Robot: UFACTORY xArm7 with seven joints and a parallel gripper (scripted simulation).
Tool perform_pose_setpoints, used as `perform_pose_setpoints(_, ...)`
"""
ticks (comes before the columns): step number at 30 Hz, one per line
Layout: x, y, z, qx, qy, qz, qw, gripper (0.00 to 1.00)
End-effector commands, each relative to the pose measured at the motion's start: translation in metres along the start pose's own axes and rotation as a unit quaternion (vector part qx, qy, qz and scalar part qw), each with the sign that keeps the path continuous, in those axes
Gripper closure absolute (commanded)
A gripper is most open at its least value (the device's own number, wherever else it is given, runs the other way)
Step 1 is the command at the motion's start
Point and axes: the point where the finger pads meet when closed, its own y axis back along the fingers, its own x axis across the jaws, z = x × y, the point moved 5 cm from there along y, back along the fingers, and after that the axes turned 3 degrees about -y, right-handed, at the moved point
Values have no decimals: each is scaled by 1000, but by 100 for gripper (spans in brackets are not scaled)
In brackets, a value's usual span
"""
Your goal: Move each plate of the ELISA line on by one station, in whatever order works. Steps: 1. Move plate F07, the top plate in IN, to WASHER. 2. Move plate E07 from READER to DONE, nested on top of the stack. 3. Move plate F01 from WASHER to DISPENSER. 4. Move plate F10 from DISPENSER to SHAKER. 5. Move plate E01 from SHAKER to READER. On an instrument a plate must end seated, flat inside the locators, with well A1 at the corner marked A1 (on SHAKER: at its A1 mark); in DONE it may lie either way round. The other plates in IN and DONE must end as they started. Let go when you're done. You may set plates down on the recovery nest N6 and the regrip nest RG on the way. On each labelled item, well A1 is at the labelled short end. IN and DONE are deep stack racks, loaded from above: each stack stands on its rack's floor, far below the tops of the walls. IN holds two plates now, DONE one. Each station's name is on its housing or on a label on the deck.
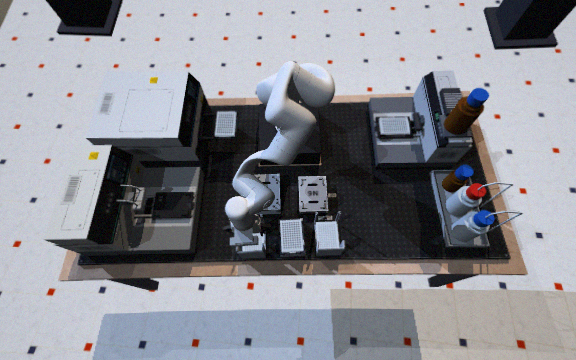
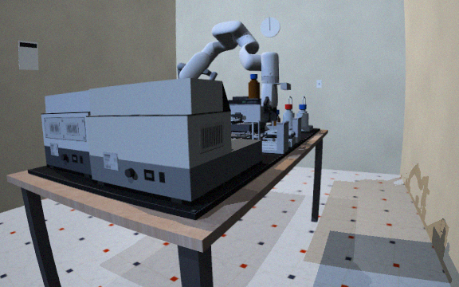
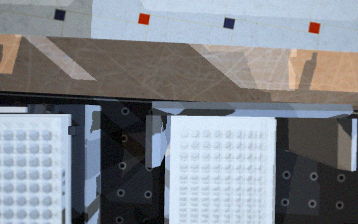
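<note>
My gripper (image 1: 249,244) is open and empty. It hangs over a deep stack rack (image 3: 250,109) at the front edge of the deck, left of the middle. A white well plate (image 3: 220,170) lies low inside that rack, straight below me in the wrist view. My fingers do not show in the wrist view. A second white plate (image 1: 291,235) (image 3: 22,170) sits higher on the station beside the rack. A third plate (image 1: 328,236) lies in another rack further right. More plates sit by the back left instrument (image 1: 225,123) and on the back right instrument (image 1: 394,126). I cannot read any labels.
The N6 nest (image 1: 313,192) stands just behind the front racks. Two large instrument housings (image 1: 143,107) (image 1: 88,200) fill the left side. Bottles (image 1: 463,200) (image 1: 465,112) stand along the right edge. The table's front edge (image 3: 180,70) is close below me.
</note>
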Motion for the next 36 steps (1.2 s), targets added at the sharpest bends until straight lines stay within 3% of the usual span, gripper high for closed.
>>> perform_pose_setpoints(1,1,-3,-2,3,0,1,1000,0)
perform_pose_setpoints(36,1,-43,-2,3,0,1,1000,0)
